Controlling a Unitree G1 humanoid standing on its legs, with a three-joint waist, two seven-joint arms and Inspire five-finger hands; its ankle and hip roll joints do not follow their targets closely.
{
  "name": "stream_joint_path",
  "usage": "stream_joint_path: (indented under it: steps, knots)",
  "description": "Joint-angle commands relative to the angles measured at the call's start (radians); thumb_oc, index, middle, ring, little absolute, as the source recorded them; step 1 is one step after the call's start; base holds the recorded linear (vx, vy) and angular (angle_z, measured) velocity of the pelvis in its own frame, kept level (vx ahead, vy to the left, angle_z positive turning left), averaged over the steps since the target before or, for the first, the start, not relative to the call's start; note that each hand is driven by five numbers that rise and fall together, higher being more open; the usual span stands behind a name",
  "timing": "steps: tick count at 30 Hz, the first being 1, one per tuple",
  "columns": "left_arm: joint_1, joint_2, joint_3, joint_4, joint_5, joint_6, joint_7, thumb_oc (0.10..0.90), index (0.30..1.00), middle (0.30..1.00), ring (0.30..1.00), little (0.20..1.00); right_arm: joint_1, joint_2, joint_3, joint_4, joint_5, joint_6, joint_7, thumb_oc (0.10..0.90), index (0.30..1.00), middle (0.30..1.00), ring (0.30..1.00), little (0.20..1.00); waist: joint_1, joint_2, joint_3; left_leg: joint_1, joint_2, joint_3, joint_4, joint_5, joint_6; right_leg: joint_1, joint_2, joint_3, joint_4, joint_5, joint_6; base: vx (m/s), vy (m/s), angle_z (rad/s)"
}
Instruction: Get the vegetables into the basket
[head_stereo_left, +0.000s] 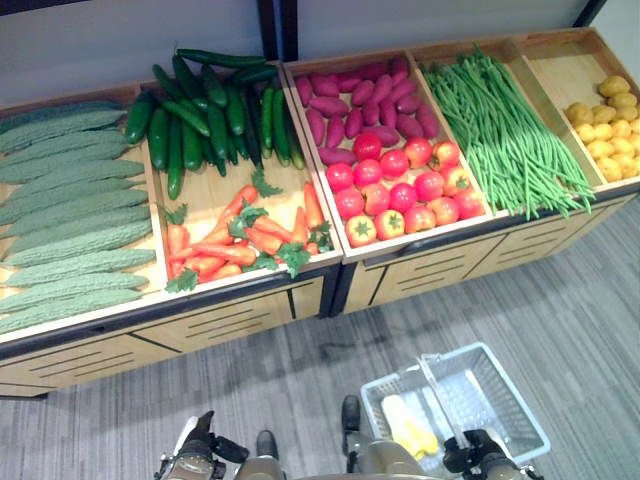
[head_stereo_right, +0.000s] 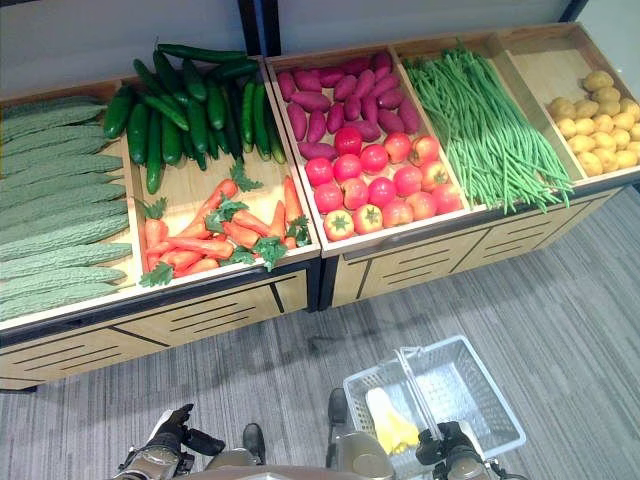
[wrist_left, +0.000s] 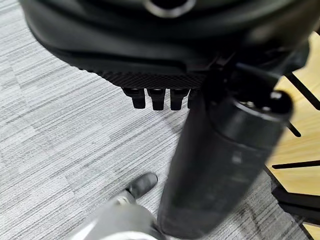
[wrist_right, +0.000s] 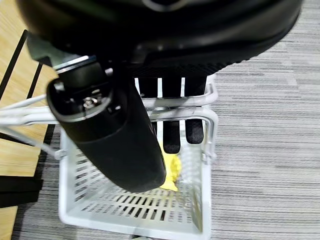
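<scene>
Right hand: fingers curled round the white handle of the basket, carrying it low at the near right.
Basket contents: one yellow vegetable.
Left hand: near left above grey floor, fingers spread, holding nothing.
Far shelf: carrots, cucumbers, tomatoes, green beans.

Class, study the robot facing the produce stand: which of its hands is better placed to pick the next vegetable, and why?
The left hand. It hangs free with nothing in it, below the carrots. The right hand has its fingers hooked round the handle of the white basket, which already holds something yellow, so it is occupied.
</scene>
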Motion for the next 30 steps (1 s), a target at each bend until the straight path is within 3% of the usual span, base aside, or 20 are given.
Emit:
stream_joint_path:
  steps: [1, 2, 4, 5, 10, 14, 17, 21, 24, 25, 30]
  knots:
    - [0.024, 0.051, 0.094, 0.081, -0.089, 0.020, 0.054, 0.900, 1.000, 1.000, 1.000, 1.000, 0.033, -0.007, 0.001, 0.036, -0.018, -0.008, -0.007, 0.400, 0.300, 0.300, 0.300, 0.300, -0.004, -0.004, -0.040, -0.028, 0.013, -0.009, -0.036, 0.094, -0.053, 0.013, -0.088, 0.059, 0.061, -0.047, 0.122, 0.03, 0.020, -0.34]
    - [0.024, 0.051, 0.094, 0.081, -0.089, 0.020, 0.054, 0.900, 1.000, 1.000, 1.000, 1.000, 0.033, -0.007, 0.001, 0.036, -0.018, -0.008, -0.007, 0.400, 0.300, 0.300, 0.300, 0.300, -0.004, -0.004, -0.040, -0.028, 0.013, -0.009, -0.036, 0.094, -0.053, 0.013, -0.088, 0.059, 0.061, -0.047, 0.122, 0.01, 0.046, -0.25]
    - [0.037, 0.062, 0.187, 0.110, -0.164, 0.021, 0.093, 0.900, 1.000, 1.000, 1.000, 1.000, 0.045, 0.002, 0.010, 0.049, -0.037, -0.006, -0.003, 0.400, 0.300, 0.300, 0.300, 0.300, -0.001, -0.005, -0.048, -0.023, 0.008, -0.008, -0.036, 0.086, -0.052, 0.020, -0.097, 0.060, 0.043, -0.036, 0.126, 0.01, 0.065, -0.05]
    - [0.045, 0.093, 0.282, 0.120, -0.244, 0.016, 0.150, 0.900, 1.000, 1.000, 1.000, 1.000, 0.057, 0.005, 0.017, 0.047, -0.049, -0.006, -0.002, 0.400, 0.300, 0.300, 0.300, 0.300, 0.003, -0.006, -0.051, -0.022, 0.003, -0.010, -0.036, 0.081, -0.053, 0.024, -0.103, 0.058, 0.036, -0.029, 0.129, 0.01, 0.073, 0.02]
    - [0.042, 0.200, 0.469, 0.135, -0.403, -0.039, 0.252, 0.900, 1.000, 1.000, 1.000, 1.000, 0.072, -0.006, 0.025, 0.049, -0.061, -0.007, 0.002, 0.400, 0.300, 0.300, 0.300, 0.300, 0.007, -0.008, -0.060, -0.017, -0.008, -0.007, -0.036, 0.072, -0.056, 0.028, -0.116, 0.056, 0.032, -0.018, 0.139, 0.01, 0.060, -0.01]
    - [0.018, 0.276, 0.538, 0.107, -0.477, -0.076, 0.308, 0.900, 1.000, 1.000, 1.000, 1.000, 0.069, -0.020, 0.042, 0.050, -0.073, -0.010, 0.004, 0.400, 0.300, 0.300, 0.300, 0.300, 0.005, 0.000, -0.063, -0.015, -0.015, -0.006, -0.036, 0.069, -0.058, 0.028, -0.125, 0.055, 0.030, -0.011, 0.146, 0.00, 0.054, 0.01]
    - [0.016, 0.309, 0.545, -0.044, -0.493, -0.127, 0.367, 0.900, 1.000, 1.000, 1.000, 1.000, 0.073, -0.025, 0.039, 0.050, -0.082, -0.012, -0.002, 0.400, 0.300, 0.300, 0.300, 0.300, 0.009, 0.005, -0.063, -0.020, -0.021, -0.013, -0.036, 0.069, -0.058, 0.027, -0.132, 0.047, 0.027, -0.005, 0.152, -0.01, 0.027, 0.01]
    - [0.057, 0.377, 0.538, -0.505, -0.257, -0.142, 0.513, 0.900, 1.000, 1.000, 1.000, 1.000, 0.097, -0.017, 0.016, 0.034, -0.093, -0.026, -0.012, 0.400, 0.300, 0.300, 0.300, 0.300, 0.018, 0.004, -0.064, -0.023, -0.025, -0.029, -0.036, 0.066, -0.059, 0.036, -0.142, 0.029, 0.020, -0.005, 0.159, -0.02, 0.006, 0.10]
    - [0.084, 0.404, 0.554, -0.762, -0.032, -0.088, 0.571, 0.900, 1.000, 1.000, 1.000, 1.000, 0.107, -0.009, -0.018, 0.034, -0.094, -0.038, -0.018, 0.400, 0.300, 0.300, 0.300, 0.300, 0.023, -0.005, -0.069, -0.035, -0.029, -0.040, -0.036, 0.068, -0.057, 0.036, -0.146, 0.018, 0.016, -0.002, 0.160, -0.02, -0.027, 0.19]
    - [0.083, 0.397, 0.579, -0.881, 0.113, -0.038, 0.617, 0.900, 1.000, 1.000, 1.000, 1.000, 0.116, -0.010, -0.040, 0.038, -0.095, -0.040, -0.021, 0.400, 0.300, 0.300, 0.300, 0.300, 0.022, -0.017, -0.072, -0.038, -0.030, -0.047, -0.036, 0.066, -0.057, 0.041, -0.148, 0.012, 0.012, -0.002, 0.161, -0.02, -0.029, 0.10]
    - [0.062, 0.425, 0.509, -0.998, 0.274, -0.002, 0.540, 0.900, 1.000, 1.000, 1.000, 1.000, 0.104, -0.032, -0.040, 0.034, -0.106, -0.030, -0.019, 0.400, 0.300, 0.300, 0.300, 0.300, 0.010, -0.020, -0.072, -0.037, -0.031, -0.044, -0.036, 0.063, -0.054, 0.041, -0.150, 0.017, 0.009, 0.003, 0.163, -0.01, -0.002, 0.02]
